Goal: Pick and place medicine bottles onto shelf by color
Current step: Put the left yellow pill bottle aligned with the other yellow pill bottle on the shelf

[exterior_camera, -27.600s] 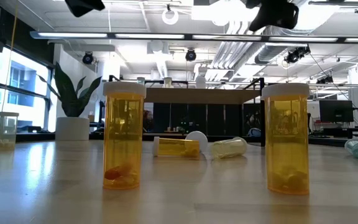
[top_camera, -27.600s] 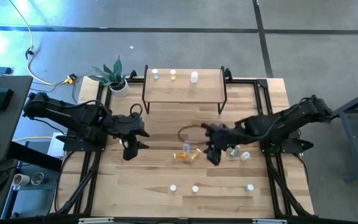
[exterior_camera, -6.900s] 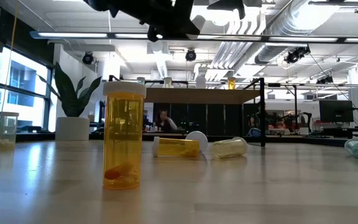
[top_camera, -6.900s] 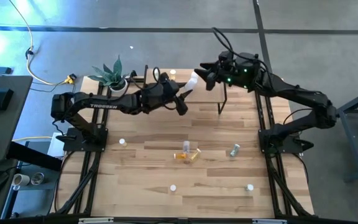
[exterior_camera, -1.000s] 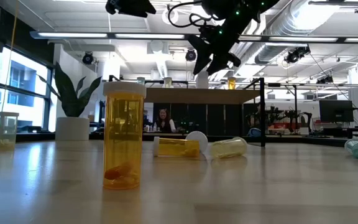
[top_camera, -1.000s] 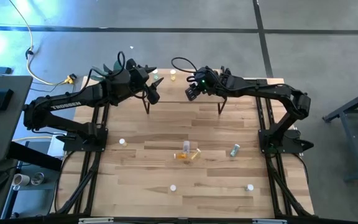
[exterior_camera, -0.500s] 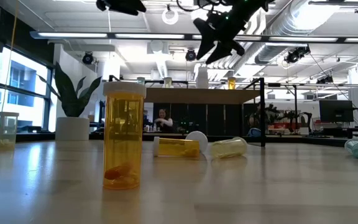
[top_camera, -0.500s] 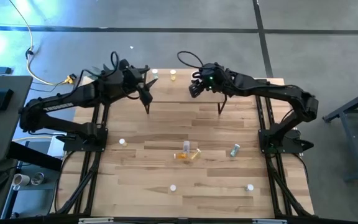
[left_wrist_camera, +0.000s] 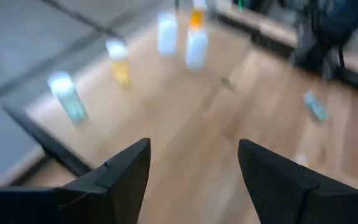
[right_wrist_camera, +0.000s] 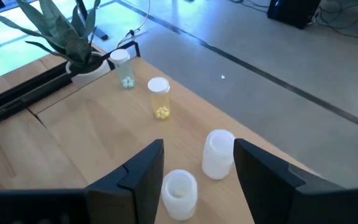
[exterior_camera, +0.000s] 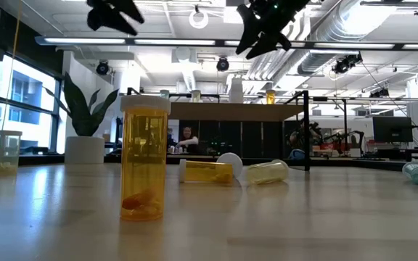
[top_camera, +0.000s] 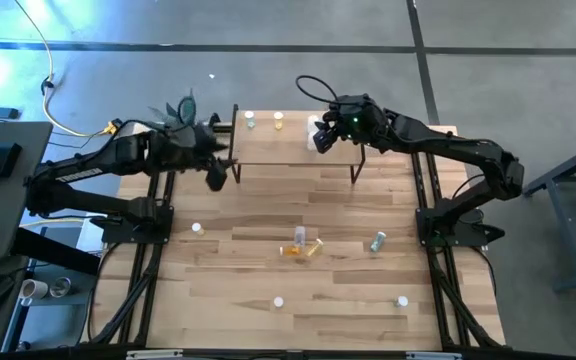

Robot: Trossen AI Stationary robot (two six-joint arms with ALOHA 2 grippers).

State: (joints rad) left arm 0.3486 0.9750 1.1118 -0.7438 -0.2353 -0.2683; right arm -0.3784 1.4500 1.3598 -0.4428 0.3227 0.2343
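Medicine bottles [right_wrist_camera: 217,153]: several upright along the shelf [top_camera: 293,150] top; others scattered on the table [top_camera: 228,275], some lying down. Judged light, rigid, smooth plastic, prone to roll or tip; best pinched across the body below the cap. Right gripper [right_wrist_camera: 194,168]: above the shelf's white bottles, fingers apart, empty. Left gripper [left_wrist_camera: 194,168]: beside the shelf's left end, part open, empty.

Green [right_wrist_camera: 125,70], yellow [right_wrist_camera: 160,98], white, orange bottles [right_wrist_camera: 217,154]; pale-wood shelf [right_wrist_camera: 92,140]

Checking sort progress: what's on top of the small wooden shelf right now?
On the light wooden shelf top: a green-tinted bottle, a yellow bottle, two white bottles and an orange bottle, all upright. The right gripper hides part of the shelf from above.
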